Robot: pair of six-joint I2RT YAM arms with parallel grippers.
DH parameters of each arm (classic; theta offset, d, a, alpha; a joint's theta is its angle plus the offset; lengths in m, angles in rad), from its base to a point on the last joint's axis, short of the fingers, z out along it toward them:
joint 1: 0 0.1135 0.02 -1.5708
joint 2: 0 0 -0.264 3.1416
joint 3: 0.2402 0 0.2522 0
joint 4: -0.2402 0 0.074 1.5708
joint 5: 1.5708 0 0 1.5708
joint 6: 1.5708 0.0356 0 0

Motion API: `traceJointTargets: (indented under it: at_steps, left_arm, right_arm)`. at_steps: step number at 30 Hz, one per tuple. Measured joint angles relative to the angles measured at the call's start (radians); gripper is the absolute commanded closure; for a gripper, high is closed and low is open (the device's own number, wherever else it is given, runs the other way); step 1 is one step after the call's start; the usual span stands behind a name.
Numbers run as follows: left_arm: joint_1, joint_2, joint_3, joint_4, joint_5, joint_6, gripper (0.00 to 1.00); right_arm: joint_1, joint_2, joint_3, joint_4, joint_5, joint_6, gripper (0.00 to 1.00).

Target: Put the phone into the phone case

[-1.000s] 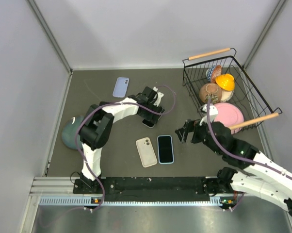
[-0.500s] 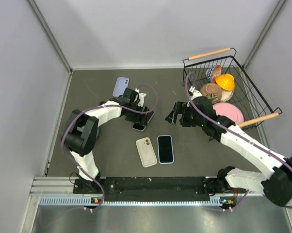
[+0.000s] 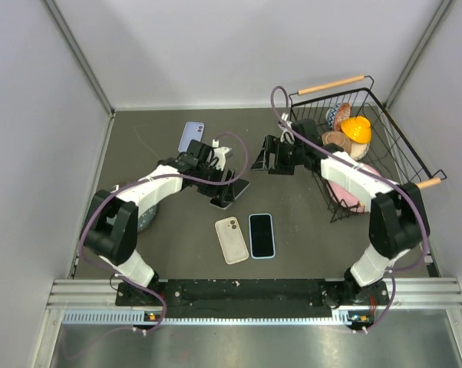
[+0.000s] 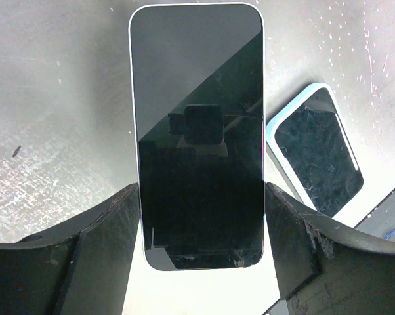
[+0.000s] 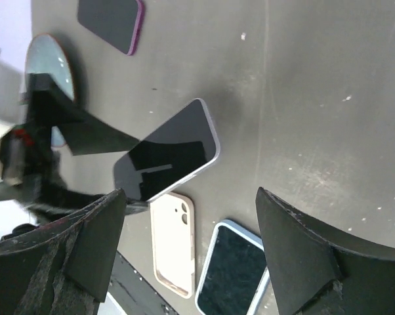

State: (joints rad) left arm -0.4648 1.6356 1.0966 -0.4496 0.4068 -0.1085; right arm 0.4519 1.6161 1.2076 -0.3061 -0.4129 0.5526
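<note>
My left gripper (image 3: 225, 186) is shut on a black-screened phone (image 3: 231, 192) and holds it by its long sides, tilted above the mat. In the left wrist view the phone (image 4: 197, 125) sits between my fingers (image 4: 92, 249). An empty cream phone case (image 3: 231, 239) lies camera-cutout up just in front of it, and it also shows in the right wrist view (image 5: 173, 252). My right gripper (image 3: 268, 159) is open and empty, at the far centre right of the held phone (image 5: 168, 154).
A phone in a light-blue case (image 3: 262, 235) lies right of the cream case. A lilac phone (image 3: 190, 136) lies at the back. A teal bowl (image 3: 144, 217) sits under my left arm. A wire basket (image 3: 331, 84) with bowls stands at the right.
My right arm has swung down, back and slightly left from near the basket to the far centre, staying open. My left gripper shifted slightly left with the phone still in it.
</note>
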Motion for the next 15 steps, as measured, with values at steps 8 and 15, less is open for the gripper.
traceJointTargets:
  at_steps: [8,15]
  left_arm:
    - [-0.002,-0.051,-0.026,-0.015,0.009,0.025,0.96]
    - [-0.015,-0.094,-0.078,0.01,0.036,0.033,0.97]
  right_arm:
    - [-0.042,0.232,0.098,-0.037,-0.216,-0.028,0.23]
    - [-0.042,0.337,0.123,-0.042,-0.364,-0.012,0.26]
